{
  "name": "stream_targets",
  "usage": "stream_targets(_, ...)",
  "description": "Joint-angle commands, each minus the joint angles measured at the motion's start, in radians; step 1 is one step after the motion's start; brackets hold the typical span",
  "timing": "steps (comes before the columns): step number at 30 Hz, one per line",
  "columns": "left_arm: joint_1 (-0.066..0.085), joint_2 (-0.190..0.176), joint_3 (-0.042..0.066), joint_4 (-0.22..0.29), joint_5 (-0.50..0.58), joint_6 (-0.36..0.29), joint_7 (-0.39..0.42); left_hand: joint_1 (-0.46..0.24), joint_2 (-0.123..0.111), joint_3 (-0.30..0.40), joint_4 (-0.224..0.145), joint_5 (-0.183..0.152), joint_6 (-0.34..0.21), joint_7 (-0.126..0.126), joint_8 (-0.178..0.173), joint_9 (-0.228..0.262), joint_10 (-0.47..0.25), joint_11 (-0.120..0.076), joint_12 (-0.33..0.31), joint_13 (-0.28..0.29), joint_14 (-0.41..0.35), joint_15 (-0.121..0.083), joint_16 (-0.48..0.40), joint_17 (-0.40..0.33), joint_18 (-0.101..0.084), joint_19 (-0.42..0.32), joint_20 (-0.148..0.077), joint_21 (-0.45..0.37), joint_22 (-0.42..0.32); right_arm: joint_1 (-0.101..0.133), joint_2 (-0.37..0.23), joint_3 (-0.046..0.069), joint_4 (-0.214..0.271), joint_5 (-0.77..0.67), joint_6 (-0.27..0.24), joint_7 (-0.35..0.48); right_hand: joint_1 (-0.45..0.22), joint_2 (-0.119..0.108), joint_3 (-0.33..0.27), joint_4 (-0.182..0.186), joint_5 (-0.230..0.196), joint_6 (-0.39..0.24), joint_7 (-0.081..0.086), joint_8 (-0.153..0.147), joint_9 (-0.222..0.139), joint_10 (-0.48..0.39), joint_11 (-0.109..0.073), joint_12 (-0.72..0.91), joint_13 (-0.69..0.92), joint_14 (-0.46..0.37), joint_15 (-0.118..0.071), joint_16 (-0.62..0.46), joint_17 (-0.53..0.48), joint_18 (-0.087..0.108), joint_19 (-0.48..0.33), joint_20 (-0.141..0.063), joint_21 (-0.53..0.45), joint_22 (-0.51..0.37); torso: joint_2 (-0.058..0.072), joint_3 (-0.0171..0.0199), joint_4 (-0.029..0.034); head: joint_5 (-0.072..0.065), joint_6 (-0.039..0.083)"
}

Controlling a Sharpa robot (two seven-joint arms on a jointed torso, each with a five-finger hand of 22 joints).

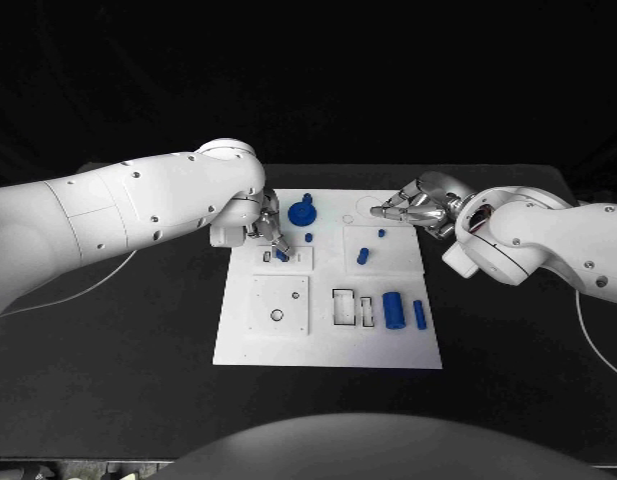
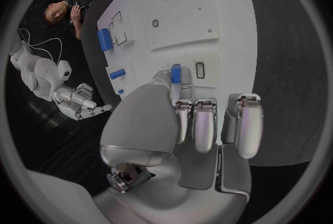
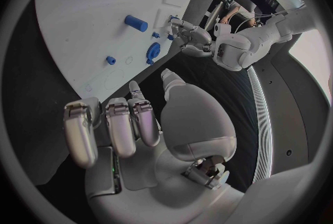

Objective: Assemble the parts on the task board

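Left hand (image 2: 182, 103) pinches a small blue part (image 2: 175, 74) over the white task board (image 1: 251, 340); right hand (image 1: 413, 209) at two o'clock, fingers curled, holding nothing; no writing legible

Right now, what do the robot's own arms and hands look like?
Both arms are bulky, rounded, glossy white shells dotted with small dark screw holes. Each ends in a silver metallic hand: left hand, right hand. The fingers are segmented with darker joints. A thin pale cable runs beneath the left arm and another beside the right.
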Motion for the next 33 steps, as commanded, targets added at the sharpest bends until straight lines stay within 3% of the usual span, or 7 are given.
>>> stream_targets(1,-0.001,0.004,0.000,0.001,0.011,0.015,-0.016,0.009,0.006,0.006,0.001,-0.007,0.024,-0.018,0.000,0.012,0.104,-0.006,0.002,0.263,0.106,-0.004,0.003,0.263,-0.015,0.107,-0.001,0.002,0.263,-0.001,0.001,0.000,0.000,-0.010,0.002,0.000,0.002,0.011,-0.006,0.002,0.002,0.007,0.003,0.006,0.001,0.105,0.009,0.004,0.263,0.104,0.008,0.004,0.263,-0.007,0.105,0.008,0.004,0.263,0.000,0.0004,0.0001,0.002,0.000)
stream_targets(8,-0.002,0.003,0.000,0.002,0.012,0.007,-0.020,0.012,0.008,0.012,0.001,-0.015,0.024,-0.017,-0.004,0.014,0.104,-0.005,0.002,0.263,0.106,-0.003,0.003,0.263,-0.015,0.107,-0.002,0.002,0.263,-0.001,0.000,0.000,0.002,-0.010,0.001,0.001,0.003,0.012,-0.009,0.002,0.002,0.007,0.004,0.007,0.001,0.105,0.010,0.004,0.263,0.104,0.009,0.004,0.263,-0.007,0.105,0.009,0.004,0.263,0.001,-0.0003,-0.0005,0.001,-0.002)
stream_targets(13,-0.002,0.002,0.000,0.001,0.013,0.004,-0.018,0.007,0.008,0.013,0.002,-0.031,0.025,-0.015,-0.008,0.015,0.104,-0.004,0.002,0.263,0.106,-0.002,0.003,0.263,-0.015,0.107,-0.002,0.002,0.263,-0.001,0.001,0.000,0.005,-0.010,0.001,0.001,0.003,0.012,-0.009,0.002,0.002,0.007,0.004,0.007,0.001,0.105,0.010,0.004,0.263,0.104,0.009,0.004,0.263,-0.007,0.105,0.009,0.004,0.263,0.002,-0.0001,0.0002,0.000,0.005)
stream_targets(19,-0.004,0.005,0.000,-0.002,0.013,0.007,-0.017,0.006,0.008,0.014,0.002,-0.036,0.026,-0.015,-0.009,0.016,0.104,-0.003,0.002,0.263,0.106,-0.002,0.003,0.263,-0.015,0.107,-0.001,0.002,0.263,-0.001,0.002,0.000,0.006,-0.010,0.002,0.001,0.003,0.012,-0.009,0.002,0.002,0.007,0.004,0.007,0.001,0.105,0.010,0.004,0.263,0.104,0.009,0.004,0.263,-0.007,0.105,0.009,0.004,0.263,0.000,-0.0002,-0.0001,-0.001,0.000)
stream_targets(27,-0.006,0.007,-0.001,-0.004,0.013,0.008,-0.015,0.001,0.006,0.013,0.002,-0.044,0.023,-0.014,-0.014,0.017,0.104,-0.002,0.002,0.263,0.106,-0.001,0.003,0.263,-0.015,0.107,-0.002,0.002,0.263,0.000,0.002,0.000,0.006,-0.010,0.001,0.001,0.003,0.012,-0.009,0.002,0.002,0.007,0.004,0.007,0.001,0.105,0.010,0.004,0.263,0.104,0.009,0.004,0.263,-0.007,0.105,0.009,0.004,0.263,0.000,0.0002,0.0001,-0.002,0.002)
stream_targets(30,-0.006,0.006,-0.001,-0.004,0.013,0.010,-0.015,-0.054,-0.008,-0.013,0.002,-0.061,0.017,-0.006,-0.031,0.014,0.104,0.005,0.002,0.263,0.106,0.006,0.003,0.263,-0.015,0.107,-0.006,0.002,0.263,0.000,0.002,0.000,0.005,-0.010,0.001,0.001,0.003,0.012,-0.009,0.002,0.002,0.007,0.004,0.007,0.001,0.105,0.010,0.004,0.263,0.104,0.009,0.004,0.263,-0.007,0.105,0.009,0.004,0.263,0.000,0.0003,0.0007,-0.002,0.002)
stream_targets(33,-0.006,0.006,-0.001,-0.003,0.011,0.010,-0.015,-0.142,-0.023,-0.058,0.003,-0.114,0.015,0.004,-0.044,0.010,0.104,0.015,0.002,0.263,0.106,0.010,0.003,0.263,-0.015,0.107,-0.006,0.002,0.263,0.000,0.001,0.000,0.005,-0.010,0.001,0.001,0.003,0.012,-0.009,0.002,0.002,0.007,0.004,0.007,0.001,0.105,0.010,0.004,0.263,0.104,0.009,0.004,0.263,-0.007,0.105,0.009,0.004,0.263,0.000,0.0002,0.0008,-0.004,0.003)
